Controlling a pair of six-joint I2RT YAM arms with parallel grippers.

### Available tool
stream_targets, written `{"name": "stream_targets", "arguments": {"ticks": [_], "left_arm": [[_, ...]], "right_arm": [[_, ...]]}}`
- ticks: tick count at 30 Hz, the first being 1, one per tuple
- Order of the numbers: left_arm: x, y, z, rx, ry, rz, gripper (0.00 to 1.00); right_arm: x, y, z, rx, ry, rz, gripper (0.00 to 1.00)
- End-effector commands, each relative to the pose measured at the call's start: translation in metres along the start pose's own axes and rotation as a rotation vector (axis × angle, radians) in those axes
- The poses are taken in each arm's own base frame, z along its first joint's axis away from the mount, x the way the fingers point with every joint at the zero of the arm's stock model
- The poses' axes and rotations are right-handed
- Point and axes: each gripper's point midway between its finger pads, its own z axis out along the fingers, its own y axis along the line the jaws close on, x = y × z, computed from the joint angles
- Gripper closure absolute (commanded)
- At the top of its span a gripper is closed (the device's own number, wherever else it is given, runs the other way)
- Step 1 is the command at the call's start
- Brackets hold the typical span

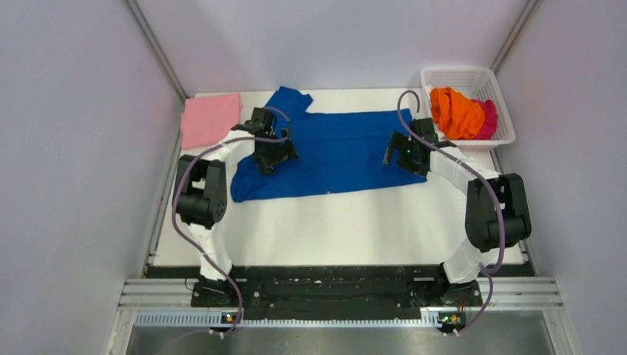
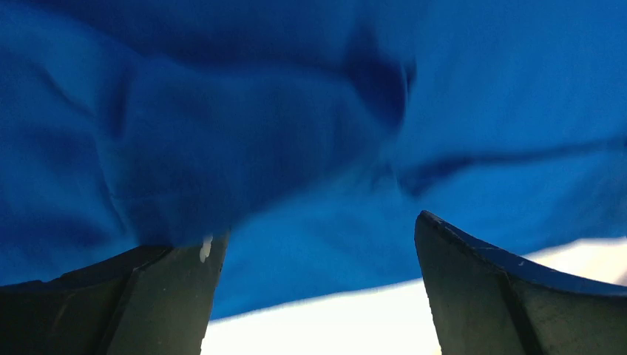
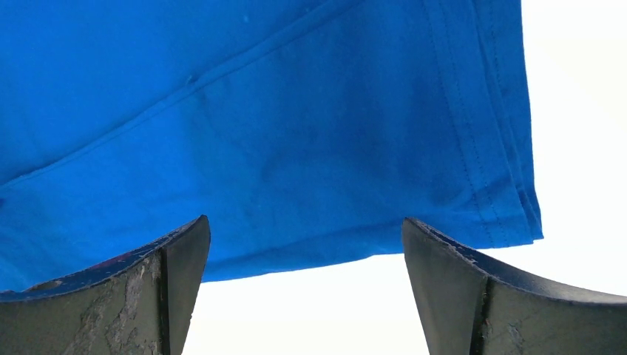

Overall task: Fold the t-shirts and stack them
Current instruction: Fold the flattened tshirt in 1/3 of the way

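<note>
The royal blue t-shirt (image 1: 333, 151) lies spread across the middle of the white table, its print hidden. A folded pink t-shirt (image 1: 211, 118) lies at the back left. Orange (image 1: 455, 112) and magenta (image 1: 489, 118) t-shirts are bunched in the basket. My left gripper (image 1: 270, 164) is open over the blue shirt's left end; in the left wrist view (image 2: 318, 244) rumpled blue cloth (image 2: 296, 133) fills the space above its jaws. My right gripper (image 1: 390, 154) is open at the shirt's right hem; in the right wrist view (image 3: 303, 237) the hemmed corner (image 3: 510, 200) lies just beyond its fingertips.
A white plastic mesh basket (image 1: 494, 80) stands at the back right corner. Grey walls close in the table on three sides. The white tabletop (image 1: 340, 222) lies between the shirt and the arm bases.
</note>
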Motion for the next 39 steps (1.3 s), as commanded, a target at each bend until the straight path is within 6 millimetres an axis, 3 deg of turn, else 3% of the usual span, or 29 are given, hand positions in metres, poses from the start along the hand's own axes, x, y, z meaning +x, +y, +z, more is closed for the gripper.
{"name": "stream_targets", "arguments": {"ticks": [1,5,7,9,12,15,20,24,29,33,39], "left_arm": [[-0.101,-0.004,0.013,-0.047,-0.248,-0.021,0.01],[-0.183,-0.028,0.008,0.025,-0.396,-0.01,0.01],[-0.213,-0.04,0.005,0.066,-0.475,0.002,0.01],[-0.228,-0.052,0.0,0.12,-0.5,0.016,0.01],[-0.228,-0.061,-0.011,0.148,-0.499,0.04,0.01],[-0.206,-0.058,-0.026,0.146,-0.46,0.058,0.01],[-0.129,-0.046,-0.052,0.14,-0.417,0.082,0.01],[-0.068,-0.016,-0.038,0.145,-0.347,0.026,0.01],[-0.037,0.037,-0.012,-0.001,-0.261,-0.068,0.01],[-0.02,0.069,0.001,-0.111,-0.224,-0.097,0.01],[0.024,0.092,-0.005,-0.154,-0.131,-0.169,0.01]], "right_arm": [[-0.029,0.013,-0.018,-0.045,-0.112,-0.023,0.01],[-0.038,0.011,-0.019,-0.023,-0.14,-0.03,0.01],[-0.039,0.009,-0.018,-0.015,-0.142,-0.033,0.01],[-0.04,0.01,-0.018,-0.014,-0.143,-0.035,0.01],[-0.039,0.012,-0.019,-0.032,-0.139,-0.05,0.01],[-0.036,0.016,-0.016,-0.056,-0.127,-0.076,0.01],[-0.033,0.029,-0.005,-0.125,-0.115,-0.094,0.01],[-0.033,0.035,0.012,-0.122,-0.112,-0.096,0.01],[-0.023,0.02,0.029,-0.042,-0.11,-0.067,0.01],[0.009,-0.01,0.035,0.076,-0.041,-0.019,0.01],[0.07,-0.042,0.012,0.134,0.034,0.065,0.01]]}}
